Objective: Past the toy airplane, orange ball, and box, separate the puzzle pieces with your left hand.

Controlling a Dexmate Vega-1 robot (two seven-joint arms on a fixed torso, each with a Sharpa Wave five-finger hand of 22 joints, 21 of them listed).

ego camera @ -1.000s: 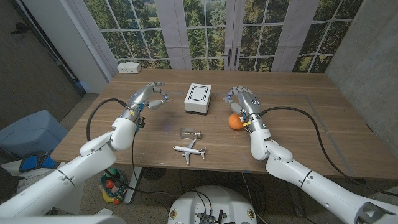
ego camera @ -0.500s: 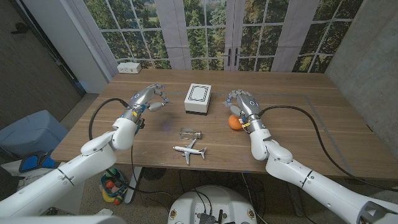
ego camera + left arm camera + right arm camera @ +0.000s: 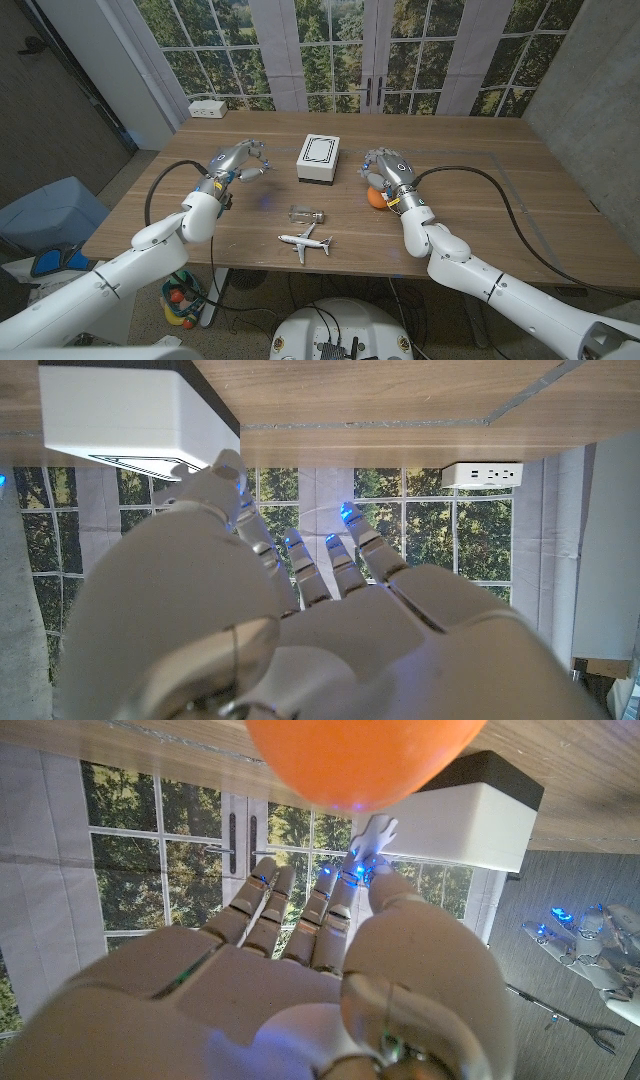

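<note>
A wooden desk (image 3: 500, 190) with a matte plank grain carries a small spread of objects: a white rectangular box (image 3: 318, 158) with a dark outlined panel on its lid sits toward the far edge at the middle, a smooth orange ball (image 3: 376, 197) lies just to its right, a small, clear glass bottle rests nearer the front edge, and a white toy airplane (image 3: 305, 242) with swept wings lies closest to the front edge. A white power strip (image 3: 209, 108) sits at the desk's far left corner. The robot's left hand (image 3: 240, 160), glossy white with blue-lit fingertips, hovers left of the box, its fingers curled inward, most likely around a small piece; the left wrist view shows the fingers (image 3: 330, 560) bent and close together, reaching toward the box (image 3: 130, 415). The right hand (image 3: 385, 168) arches over the ball, fingers pinching a small grey piece; the right wrist view shows the ball (image 3: 360, 760) just beyond the fingertips (image 3: 350, 870), with the box's (image 3: 450, 815) white side close behind, but whether the fingers actually touch the ball cannot be told. Black cables trail from both wrists across the desk. The bottle lies apart from both hands, between the box and the airplane.
</note>
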